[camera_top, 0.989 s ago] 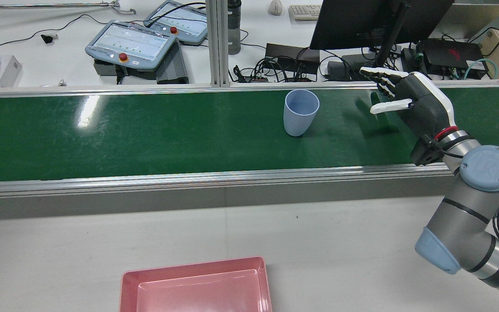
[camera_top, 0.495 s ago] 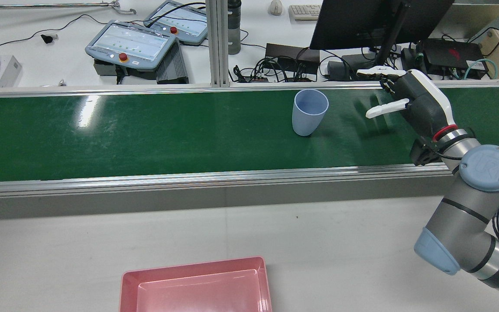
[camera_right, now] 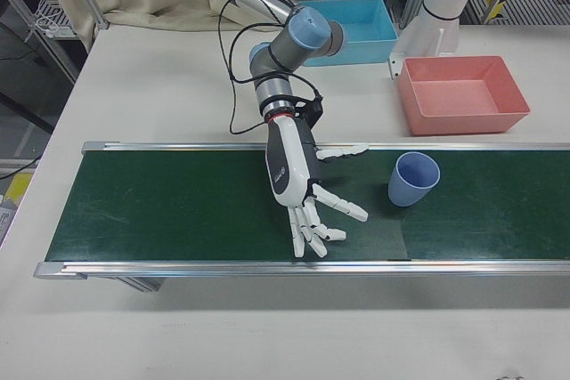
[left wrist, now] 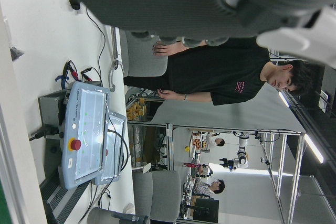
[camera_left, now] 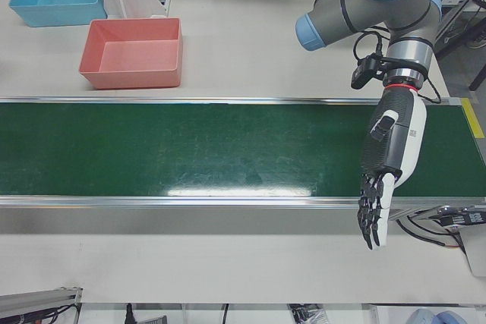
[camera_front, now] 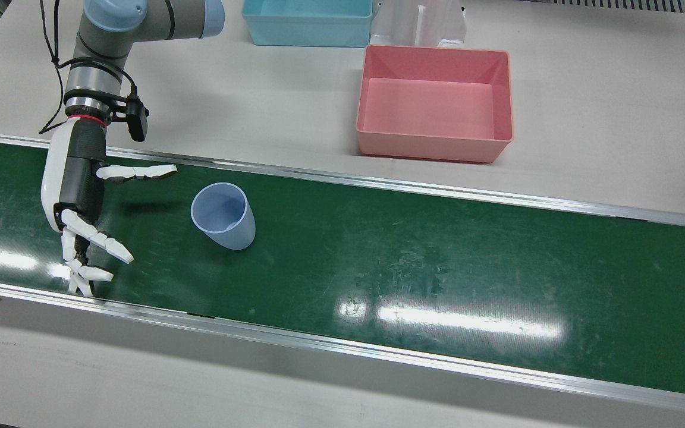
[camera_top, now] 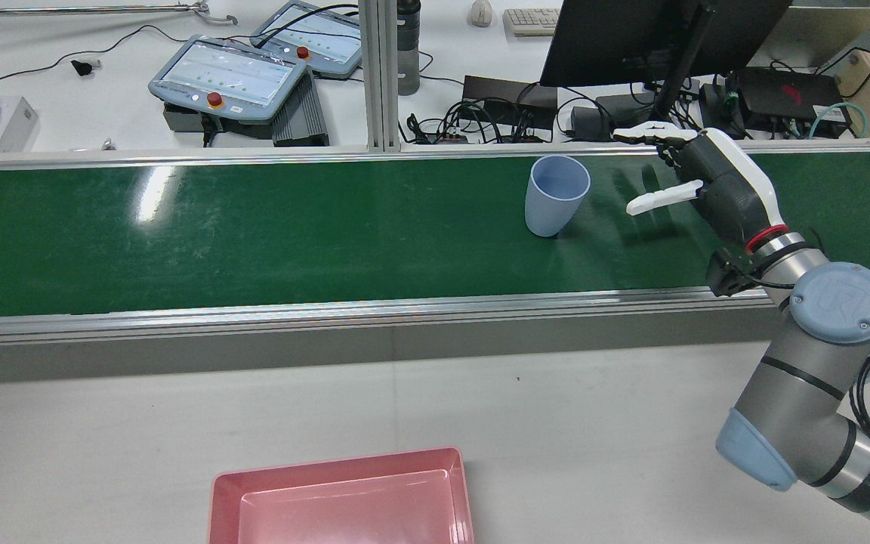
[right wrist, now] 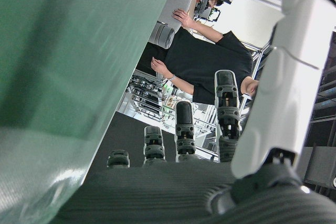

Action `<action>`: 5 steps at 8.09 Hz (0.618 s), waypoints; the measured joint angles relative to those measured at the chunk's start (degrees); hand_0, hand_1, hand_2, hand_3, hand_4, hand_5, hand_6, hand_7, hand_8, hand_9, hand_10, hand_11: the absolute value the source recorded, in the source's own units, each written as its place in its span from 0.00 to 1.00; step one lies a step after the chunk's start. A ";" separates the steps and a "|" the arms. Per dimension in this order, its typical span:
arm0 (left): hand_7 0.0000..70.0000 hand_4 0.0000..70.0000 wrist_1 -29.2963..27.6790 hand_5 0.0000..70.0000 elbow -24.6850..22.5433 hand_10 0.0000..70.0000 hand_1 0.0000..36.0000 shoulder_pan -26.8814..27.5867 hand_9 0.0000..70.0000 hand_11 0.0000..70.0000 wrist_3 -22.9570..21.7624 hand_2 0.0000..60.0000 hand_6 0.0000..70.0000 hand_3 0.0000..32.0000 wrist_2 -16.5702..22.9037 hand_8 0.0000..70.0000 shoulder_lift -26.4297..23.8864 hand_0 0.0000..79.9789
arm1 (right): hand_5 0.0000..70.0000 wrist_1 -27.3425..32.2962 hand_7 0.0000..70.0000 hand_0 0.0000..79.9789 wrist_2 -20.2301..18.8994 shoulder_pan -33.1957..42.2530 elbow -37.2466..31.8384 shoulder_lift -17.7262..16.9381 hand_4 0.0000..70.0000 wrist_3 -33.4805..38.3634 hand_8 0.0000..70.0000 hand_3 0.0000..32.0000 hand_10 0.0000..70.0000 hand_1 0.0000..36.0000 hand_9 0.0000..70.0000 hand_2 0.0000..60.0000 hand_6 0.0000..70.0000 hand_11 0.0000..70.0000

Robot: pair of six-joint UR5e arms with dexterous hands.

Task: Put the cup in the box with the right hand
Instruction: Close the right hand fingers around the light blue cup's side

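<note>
**Inspector A:** Where does the cup (camera_front: 223, 215) stand?

**Inspector B:** Upright on the green conveyor belt (camera_front: 437, 261), mouth up, about midway across the belt's width.

**Inspector A:** And the right hand (camera_front: 84, 196)?

**Inspector B:** Over the same belt, beside the cup and apart from it; a strip of bare belt shows between them. Its fingers (camera_front: 110, 245) are spread wide and hold nothing, thumb pointing toward the cup.

**Inspector A:** The box?

**Inspector B:** Empty, off the belt, well apart from the cup.

**Inspector A:** The left hand (camera_left: 383, 176)?

**Inspector B:** Over the belt's other end, fingers extended nearly level, grasping nothing.
</note>
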 measured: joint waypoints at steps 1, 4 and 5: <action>0.00 0.00 -0.02 0.00 0.02 0.00 0.00 0.00 0.00 0.00 0.00 0.00 0.00 0.00 0.00 0.00 0.00 0.00 | 0.08 0.02 0.55 0.74 0.68 -0.85 0.00 0.01 0.40 -0.07 0.09 0.00 0.03 0.24 0.23 0.00 0.14 0.06; 0.00 0.00 -0.04 0.00 0.03 0.00 0.00 0.00 0.00 0.00 0.00 0.00 0.00 0.00 0.00 0.00 0.00 0.00 | 0.08 0.09 0.52 0.73 2.09 -2.55 -0.02 0.47 0.34 -0.50 0.08 0.00 0.02 0.30 0.22 0.00 0.13 0.06; 0.00 0.00 -0.04 0.00 0.03 0.00 0.00 0.00 0.00 0.00 0.00 0.00 0.00 0.00 0.00 0.00 0.00 0.00 | 0.08 0.09 0.52 0.75 2.17 -2.71 -0.01 1.03 0.38 -0.89 0.08 0.00 0.02 0.26 0.21 0.00 0.13 0.05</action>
